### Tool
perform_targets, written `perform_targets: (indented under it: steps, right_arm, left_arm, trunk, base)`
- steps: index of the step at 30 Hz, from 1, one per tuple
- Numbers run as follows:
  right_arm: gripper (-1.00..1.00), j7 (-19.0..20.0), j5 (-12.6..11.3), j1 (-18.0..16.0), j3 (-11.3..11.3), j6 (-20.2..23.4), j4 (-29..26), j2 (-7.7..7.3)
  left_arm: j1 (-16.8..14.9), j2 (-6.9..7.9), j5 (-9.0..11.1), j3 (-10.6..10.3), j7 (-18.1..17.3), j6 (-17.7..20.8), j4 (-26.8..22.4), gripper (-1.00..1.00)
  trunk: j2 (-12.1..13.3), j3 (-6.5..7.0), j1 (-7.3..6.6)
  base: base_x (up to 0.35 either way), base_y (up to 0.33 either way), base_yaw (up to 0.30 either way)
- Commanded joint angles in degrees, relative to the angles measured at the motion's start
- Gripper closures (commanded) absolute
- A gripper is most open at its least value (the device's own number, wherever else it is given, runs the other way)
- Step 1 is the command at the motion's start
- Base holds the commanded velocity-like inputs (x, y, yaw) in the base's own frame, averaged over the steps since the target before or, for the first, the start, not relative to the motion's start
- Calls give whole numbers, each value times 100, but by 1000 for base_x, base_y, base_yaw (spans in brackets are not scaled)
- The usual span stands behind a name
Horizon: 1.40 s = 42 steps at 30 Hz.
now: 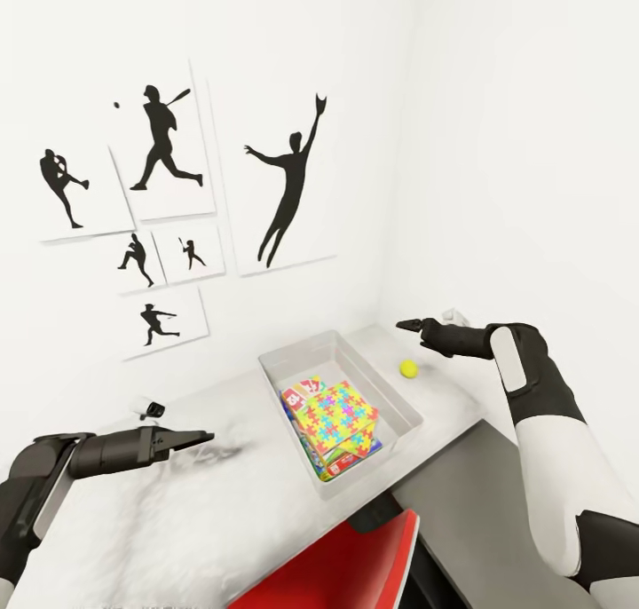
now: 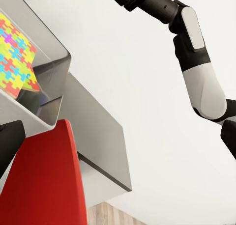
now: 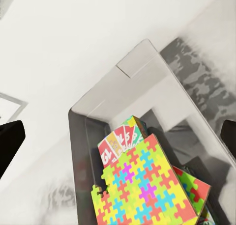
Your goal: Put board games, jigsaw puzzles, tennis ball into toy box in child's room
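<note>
Nearing completion: toys are stacked in the box; one item is left on the counter.
Red chair (image 1: 342, 563): closest to the camera, tucked under the counter edge, not part of the task.
Left hand (image 1: 202, 437): low over the bare counter (image 1: 177, 520), well apart from the box; fingers are wide apart with nothing between them.
Toy box (image 1: 355, 351): sits on the counter, near the corner of the white walls.
Box contents: a jigsaw puzzle (image 1: 342, 415) lies tilted on top; a board game (image 1: 304, 391) with red print shows under it; more coloured edges below, count not readable.
Tennis ball (image 1: 408, 368): on the counter just beside the box, outside it. Remaining step, by my judgement.
Right hand (image 1: 410, 326): hovering beyond the ball, near the wall, carrying nothing; its wrist view shows dark fingertips (image 3: 10, 144) wide apart.
Wall: baseball silhouette prints (image 1: 164, 152).
</note>
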Motion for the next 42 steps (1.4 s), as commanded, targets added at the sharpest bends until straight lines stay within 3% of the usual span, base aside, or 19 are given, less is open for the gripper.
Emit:
perform_targets:
  steps: [1, 42]
  right_arm:
    - [-100, 59, 54, -6, -13, 23, -1, 1]
    - [-100, 59, 49, 3, -22, 23, 19, 1]
  left_arm:
    - [-4, 2, -1, -3, -22, 61, -1, -100]
    - [2, 2, -13, 6, -22, 56, -1, -100]
  trunk:
    - [-12, -13, 4]
    - [-12, -13, 4]
  base:
    - [0, -21, 45]
    - [0, -60, 3]
